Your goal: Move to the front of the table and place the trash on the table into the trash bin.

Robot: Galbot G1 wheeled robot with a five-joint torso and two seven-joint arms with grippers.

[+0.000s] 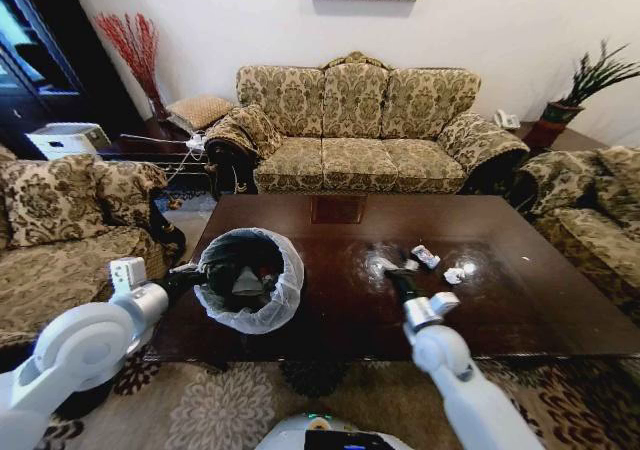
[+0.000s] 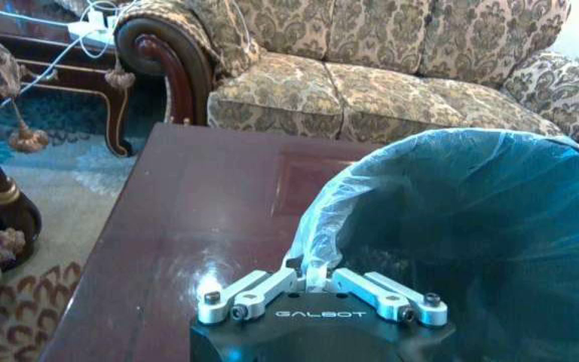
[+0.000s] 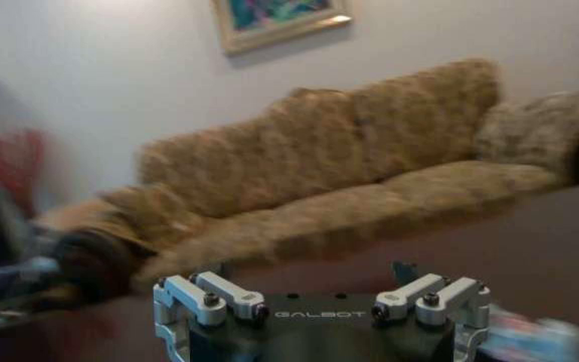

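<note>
The trash bin (image 1: 262,315), black with a whitish bag liner, stands on the left part of the dark table (image 1: 330,315). My left gripper (image 1: 198,277) is shut on its near-left rim; the left wrist view shows the fingers pinched on the liner (image 2: 315,264). A pale item (image 1: 246,283) lies inside the bin. My right gripper (image 1: 392,268) hovers open over the table's middle, its fingers (image 3: 172,332) spread wide. A pink-white wrapper (image 1: 425,256) and crumpled white paper (image 1: 455,275) lie just to its right.
A patterned sofa (image 1: 350,120) stands behind the table, with armchairs at left (image 1: 60,220) and right (image 1: 600,210). A side table (image 1: 150,140) with cables is at the back left. Patterned carpet (image 1: 230,410) lies in front.
</note>
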